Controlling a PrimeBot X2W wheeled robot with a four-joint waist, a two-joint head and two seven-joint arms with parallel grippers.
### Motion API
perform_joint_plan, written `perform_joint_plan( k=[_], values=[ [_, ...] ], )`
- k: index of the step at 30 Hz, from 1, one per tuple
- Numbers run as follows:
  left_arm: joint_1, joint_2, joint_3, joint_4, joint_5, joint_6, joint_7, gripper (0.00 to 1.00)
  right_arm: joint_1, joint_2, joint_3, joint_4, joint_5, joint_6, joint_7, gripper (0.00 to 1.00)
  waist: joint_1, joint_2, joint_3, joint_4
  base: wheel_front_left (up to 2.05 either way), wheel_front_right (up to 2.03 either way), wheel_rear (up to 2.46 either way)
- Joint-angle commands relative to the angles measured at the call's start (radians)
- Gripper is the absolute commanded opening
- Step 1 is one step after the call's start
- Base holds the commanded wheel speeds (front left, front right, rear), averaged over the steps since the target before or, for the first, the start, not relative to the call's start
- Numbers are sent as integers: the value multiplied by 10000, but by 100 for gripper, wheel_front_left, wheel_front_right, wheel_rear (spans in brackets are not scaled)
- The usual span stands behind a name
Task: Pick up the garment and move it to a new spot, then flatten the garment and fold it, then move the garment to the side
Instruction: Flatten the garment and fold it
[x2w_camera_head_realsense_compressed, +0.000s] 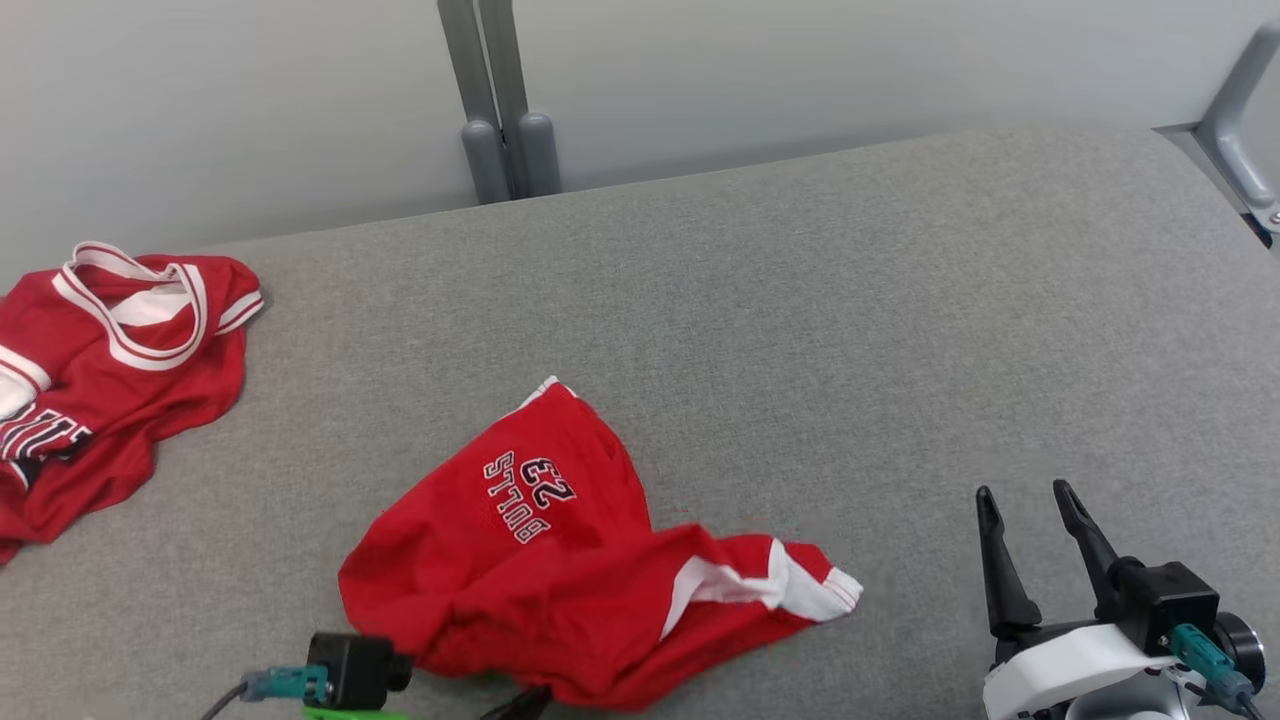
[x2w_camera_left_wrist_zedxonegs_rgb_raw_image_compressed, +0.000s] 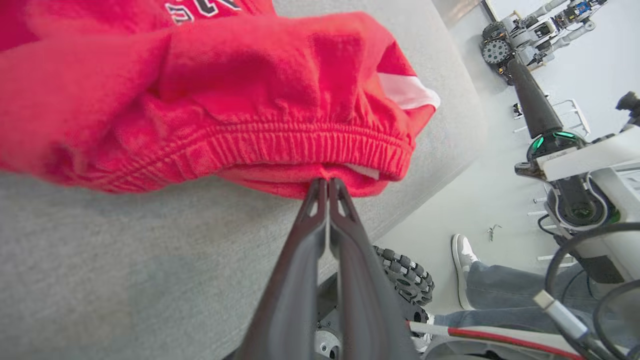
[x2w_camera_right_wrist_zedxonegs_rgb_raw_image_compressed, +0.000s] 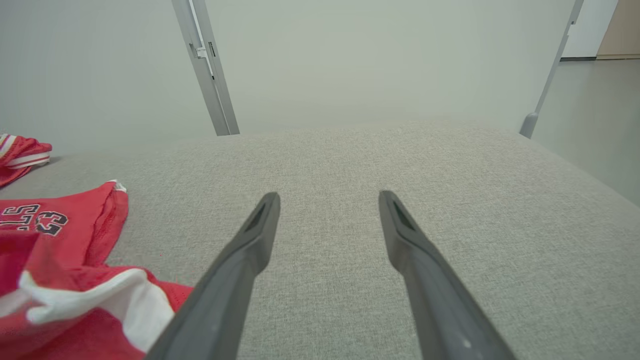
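Pinching shorts (x2w_camera_head_realsense_compressed: 560, 560) waistband (x2w_camera_left_wrist_zedxonegs_rgb_raw_image_compressed: 280, 145), L gripper (x2w_camera_left_wrist_zedxonegs_rgb_raw_image_compressed: 327, 181) | legs pt far & right | R gripper (x2w_camera_head_realsense_compressed: 1023, 490) wide

Grey table (x2w_camera_head_realsense_compressed: 900, 300): red shorts (x2w_camera_head_realsense_compressed: 560, 560), crumpled, lower centre; red jersey (x2w_camera_head_realsense_compressed: 110, 370), bunched, left edge; right gripper (x2w_camera_head_realsense_compressed: 1024, 492), fingers apart, lower right.

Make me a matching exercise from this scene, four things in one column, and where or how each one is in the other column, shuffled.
1 red shorts
2 red jersey
3 left gripper
4 right gripper

A jaws open over the bare grey surface
B crumpled in the middle, BULLS 23 print showing
C jaws shut at the waistband
D bunched at the far left

Pairs: 1-B, 2-D, 3-C, 4-A
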Motion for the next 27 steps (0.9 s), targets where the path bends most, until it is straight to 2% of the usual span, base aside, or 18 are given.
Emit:
perform_joint_plan(
  k=[1,2,3,6,9,13,17,19,24,27],
  values=[
    [347,29,25,57,-174,142,33,0,97,-15,37,54,25,1,-31,100,0,0,-84,140,0,0,0],
    [471,71,43,261,-45,277,-104,46,107,-16,59,91,32,1,-31,100,0,0,-82,157,0,0,0],
    [518,79,29,479,217,443,-232,100,106,-16,88,118,31,1,-31,100,0,0,-83,161,0,0,0],
    [600,-214,-360,1114,1175,844,-803,100,61,-50,145,155,40,1,-31,100,0,0,-94,126,0,0,0],
    [903,-650,-407,1129,1074,1017,-1213,100,52,-129,124,127,44,1,-31,100,0,0,-126,68,0,0,0],
    [1408,-635,-542,700,1112,1173,-1313,100,193,-199,84,93,57,1,-31,100,0,0,-191,55,0,0,0],
    [1546,-650,-791,299,937,879,-1064,100,247,-207,65,64,12,1,-31,100,0,0,-104,244,0,0,0],
    [1384,-880,-870,364,822,802,-1059,100,187,-215,142,85,-8,1,-31,100,0,0,-65,302,0,0,0],
    [946,-1524,-889,1094,558,705,-1139,100,-111,-254,365,106,-32,1,-31,100,0,0,14,252,0,0,0],
    [733,-1779,-856,1752,654,834,-1275,100,-197,-329,441,64,-25,1,-31,100,0,0,46,184,0,0,0]
  ],
)
